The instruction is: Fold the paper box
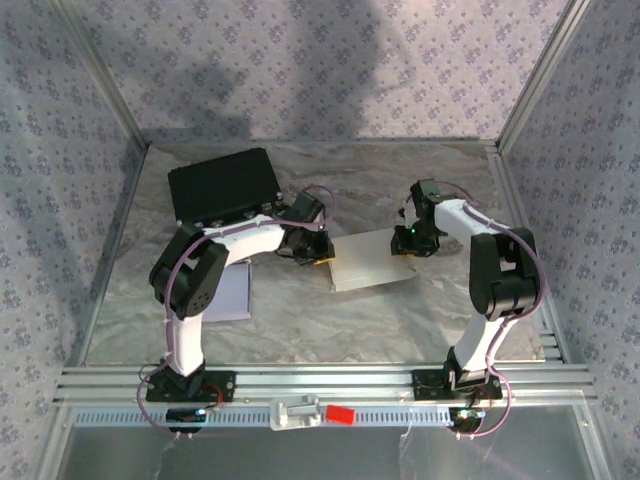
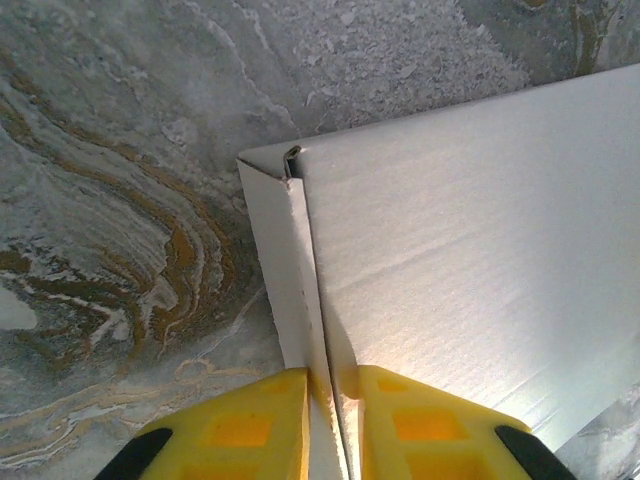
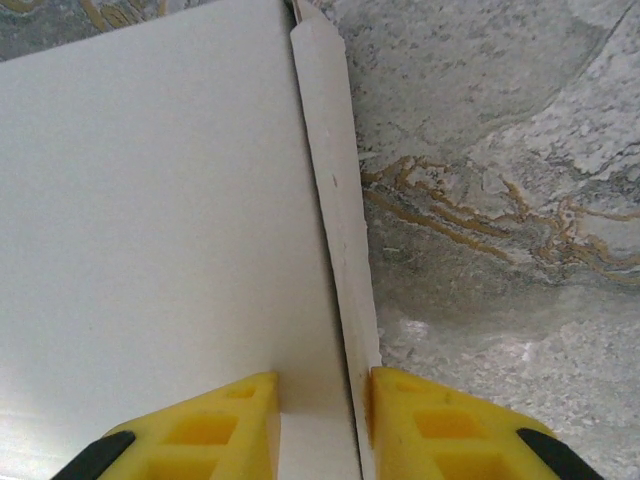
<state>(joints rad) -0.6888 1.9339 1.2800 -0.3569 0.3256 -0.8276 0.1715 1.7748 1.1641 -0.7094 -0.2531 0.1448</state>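
— At mid-table: paper box (image 1: 370,262), white, lying low and flat, one arm at each end. Black case (image 1: 222,185) well behind it, to the left.
— And the left gripper (image 2: 333,378)?
— Yellow fingers drawn together on the left flap (image 2: 300,270), which stands upright between them. Clamped on it, by the look.
— The right gripper (image 3: 323,380)?
— Straddles the right flap (image 3: 335,170). That flap leans on the outer finger (image 3: 430,420), and a gap shows on the inner side. Jaws apart, nothing pinched.
— Which step?
— Raising the side walls, I judge. Both flaps stand up from the base along their creases. Early in the fold.
— What does the next move call for?
— Right side needs a square pinch on its flap, then both walls kept upright and even. Thin card: a hard squeeze would likely buckle it. An uneven pull may skid the box across the marbled table (image 1: 300,330).
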